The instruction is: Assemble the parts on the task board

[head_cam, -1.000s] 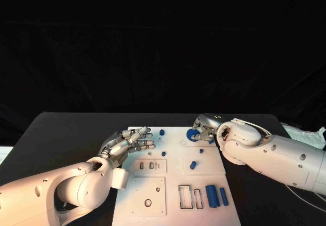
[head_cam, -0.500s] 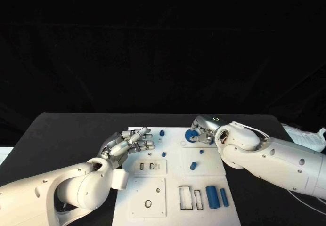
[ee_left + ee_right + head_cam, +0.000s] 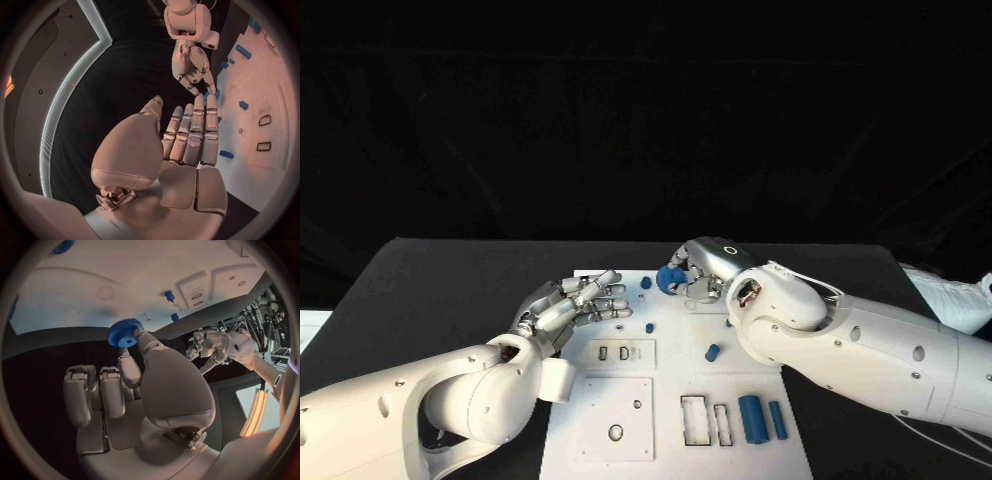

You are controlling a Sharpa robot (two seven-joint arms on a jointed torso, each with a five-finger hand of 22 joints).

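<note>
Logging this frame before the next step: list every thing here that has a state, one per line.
Right hand: holds the blue gear, pinched at its fingertips.
Blue gear: held above the far end of the task board.
Left hand: holds nothing, fingers apart, over the board's left edge.
Task board: flat on the table, several slots unfilled.
Two blue bars: lying side by side on the board's near right.

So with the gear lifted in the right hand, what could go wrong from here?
The right hand holds the blue gear only at its fingers' tips, so it might slip onto the task board. The left hand hovers open nearby; the two could collide. Small blue pegs close by could get knocked.
</note>
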